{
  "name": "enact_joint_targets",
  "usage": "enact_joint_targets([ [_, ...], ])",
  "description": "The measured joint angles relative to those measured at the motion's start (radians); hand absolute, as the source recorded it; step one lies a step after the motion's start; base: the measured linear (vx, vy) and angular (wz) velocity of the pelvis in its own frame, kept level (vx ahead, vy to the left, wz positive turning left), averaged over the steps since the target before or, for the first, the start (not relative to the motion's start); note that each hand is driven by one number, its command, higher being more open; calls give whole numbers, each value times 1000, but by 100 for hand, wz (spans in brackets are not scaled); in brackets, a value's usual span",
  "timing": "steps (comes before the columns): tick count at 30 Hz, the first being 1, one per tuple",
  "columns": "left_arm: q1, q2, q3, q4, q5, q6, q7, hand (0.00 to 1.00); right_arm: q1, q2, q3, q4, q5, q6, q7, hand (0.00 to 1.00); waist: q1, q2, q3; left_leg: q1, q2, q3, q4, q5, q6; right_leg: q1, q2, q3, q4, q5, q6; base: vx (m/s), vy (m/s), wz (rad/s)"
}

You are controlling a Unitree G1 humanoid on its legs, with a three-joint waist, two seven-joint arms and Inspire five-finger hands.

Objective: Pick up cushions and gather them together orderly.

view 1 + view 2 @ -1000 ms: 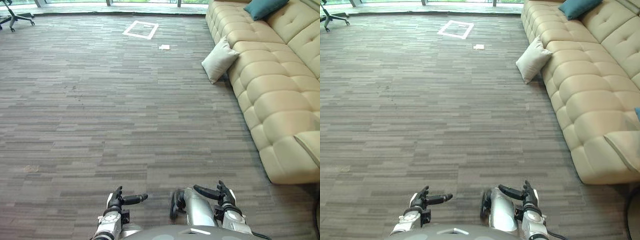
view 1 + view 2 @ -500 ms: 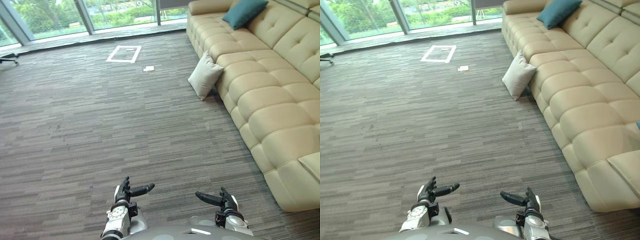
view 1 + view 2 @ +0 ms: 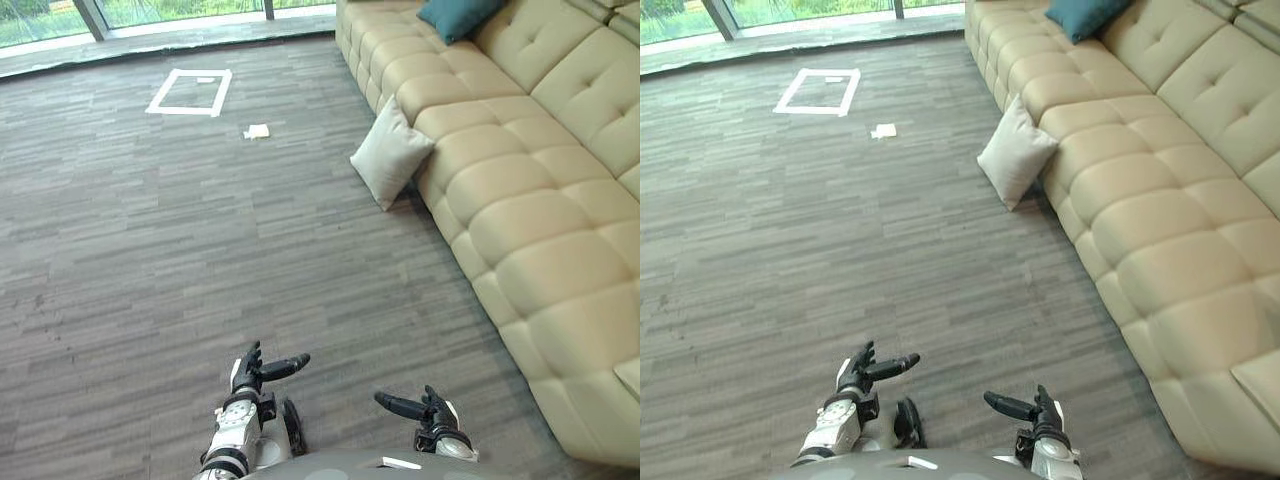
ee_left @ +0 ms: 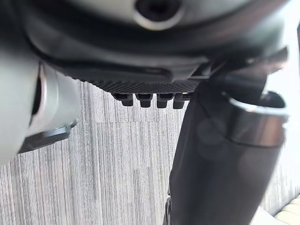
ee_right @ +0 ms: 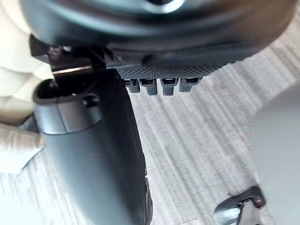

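Observation:
A cream cushion (image 3: 390, 152) stands on the carpet, leaning against the front of the beige sofa (image 3: 520, 180). A teal cushion (image 3: 455, 14) lies on the sofa seat at the far end. Low in the view, my left hand (image 3: 255, 370) and my right hand (image 3: 415, 408) hang above the floor, both open with straight fingers and holding nothing. Both hands are far short of the cream cushion, which is ahead and to the right.
A white tape square (image 3: 190, 92) and a small scrap of white paper (image 3: 257, 131) lie on the grey carpet ahead. Windows run along the far wall. The sofa takes up the whole right side; open carpet stretches to the left.
The camera has moved forward and turned, so the cream cushion and sofa appear closer and lower. Both hands keep the same open pose.

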Motion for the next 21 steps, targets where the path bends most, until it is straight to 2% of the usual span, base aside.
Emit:
enact_joint_targets([
  [1,10,1,-5,9,0,0,2,100,1,-11,-1,-12,-2,-7,-1,100,-10,22,4,71,5,-12,-47,-3,-8,-67,7,-29,4,-53,-11,593,-5,19],
  [2,12,3,-10,17,0,-1,2,100,0,-18,-1,-15,-2,-14,-1,100,-16,31,5,105,13,-17,-71,2,-16,-104,15,-39,-12,-83,-32,613,-72,38],
  [3,19,10,-24,27,0,-1,2,100,-9,-27,0,-16,-3,-20,-1,100,-21,38,6,160,31,-26,-103,7,-23,-179,38,-48,-83,-127,-51,774,-221,62],
  [4,23,19,-26,36,0,-1,2,100,-14,-26,0,-30,-3,-23,-1,100,-26,30,3,208,59,-42,-108,3,-31,-274,49,-57,-263,-139,-44,652,-204,60],
  [5,24,21,-28,36,0,-1,2,100,-14,-26,0,-34,-3,-23,-1,100,-29,25,3,219,62,-46,-108,-4,-48,-290,49,-54,-318,-127,-34,666,-267,76],
  [6,27,32,-34,36,1,-1,-1,100,-7,-21,3,-36,-3,-25,-1,100,-38,-5,-4,250,65,-59,-110,-35,-120,-304,45,-49,-509,54,-37,679,-268,38],
  [7,23,17,-42,56,1,2,-4,100,-31,-37,-9,-15,-5,-23,1,100,-26,47,-9,280,106,-83,-140,-59,-157,-274,90,-78,-507,16,-78,771,-290,27],
  [8,21,14,-43,57,1,2,-8,100,-37,-38,-10,-13,-5,-21,-1,100,-23,48,-10,278,100,-88,-149,-59,-158,-273,95,-77,-513,15,-80,647,-223,-5],
  [9,15,3,-62,51,1,-2,-10,100,-47,-34,-31,-10,-7,-21,-2,100,-25,42,-4,282,61,-103,-202,-49,-144,-267,90,-72,-510,13,-79,343,-103,11],
  [10,15,-23,-64,51,1,-3,-13,100,-41,-33,-43,-4,-7,-13,-3,100,-31,43,-5,293,16,-103,-261,24,-132,-243,88,-75,-508,5,-92,351,-110,35],
  [11,19,-38,-63,51,2,-9,-20,100,-21,-29,-54,-3,2,-2,-1,100,-36,44,-9,298,11,-69,-243,93,-115,-202,94,-85,-511,-32,-112,263,-89,44],
  [12,22,-40,-62,50,2,-10,-22,100,-16,-28,-55,-4,-2,-1,-1,100,-40,37,-13,296,17,-72,-214,95,-118,-181,95,-86,-519,-58,-106,281,-145,36],
  [13,24,-40,-60,47,3,-10,-23,100,-9,-22,-45,-4,-7,-1,-1,100,-42,21,-22,267,28,-92,-124,90,-126,-148,94,-86,-547,-102,-94,230,-164,25],
  [14,23,-47,-49,34,4,-8,-24,100,-4,-20,-35,-10,-4,-2,4,100,-45,26,-20,157,80,-147,135,86,-155,-111,108,-95,-574,-117,-94,260,-202,18],
  [16,23,-67,-19,13,11,-7,-27,100,-3,-23,-33,-19,-4,0,7,100,-44,56,-18,12,154,-198,452,137,-202,-66,143,-104,-607,-121,-100,209,-116,-2],
  [17,28,-74,2,-12,12,-8,-30,100,-5,-31,-31,-15,-3,5,6,100,-37,80,-10,-86,218,-207,700,150,-206,4,177,-103,-644,-135,-121,271,-40,-19],
  [18,30,-73,30,-28,10,-7,-25,100,-4,-32,-23,-14,-2,6,1,100,-35,80,-7,-138,243,-183,793,142,-189,76,186,-97,-684,-147,-128,293,-27,-19],
  [19,33,-72,46,-41,9,-8,-25,100,1,-32,-16,-13,-2,6,0,100,-31,74,-7,-159,252,-159,797,136,-169,113,186,-93,-709,-149,-125,308,-23,-12],
  [21,39,-59,53,-75,1,-19,-23,100,15,-29,-3,-6,-2,7,0,100,-7,58,-15,-241,273,-44,649,109,-119,205,178,-88,-805,-140,-101,312,-17,-9],
])
